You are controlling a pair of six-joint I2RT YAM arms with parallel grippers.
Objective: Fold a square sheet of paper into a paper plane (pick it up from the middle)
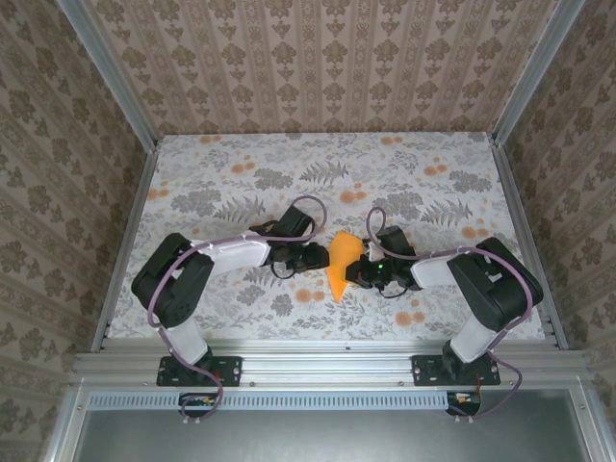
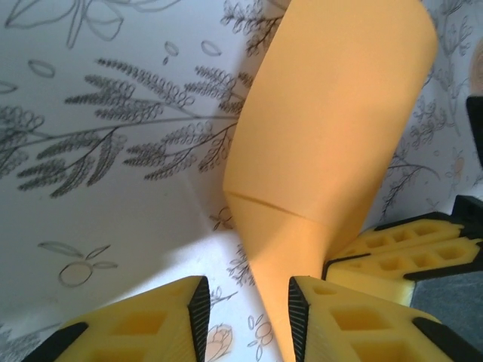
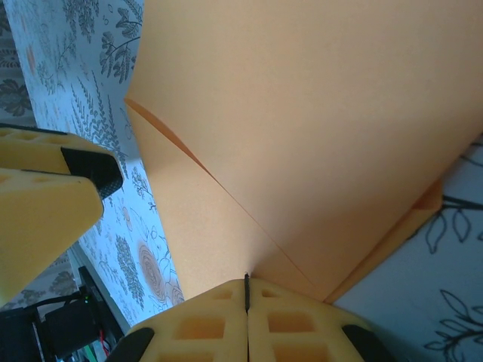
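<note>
One creased bright orange paper sheet [image 2: 332, 128] stands between the parted left fingers [image 2: 339, 324], pinched steady by closed right fingers [image 3: 302, 332], likely for creasing.

Booth closed in on three sides by wallpapered walls [image 1: 318, 58]: beige damask print in vertical stripes. Tabletop [image 1: 241, 164] covered in a white print with grey fern leaves and small orange flowers. Aluminium posts [image 1: 106, 72] slanting up from the back corners, aluminium rail [image 1: 327, 364] along the near edge, slotted strip [image 1: 318, 397] just below, then a dark grey panel [image 1: 318, 438]. Lighting even, shadows soft.
</note>
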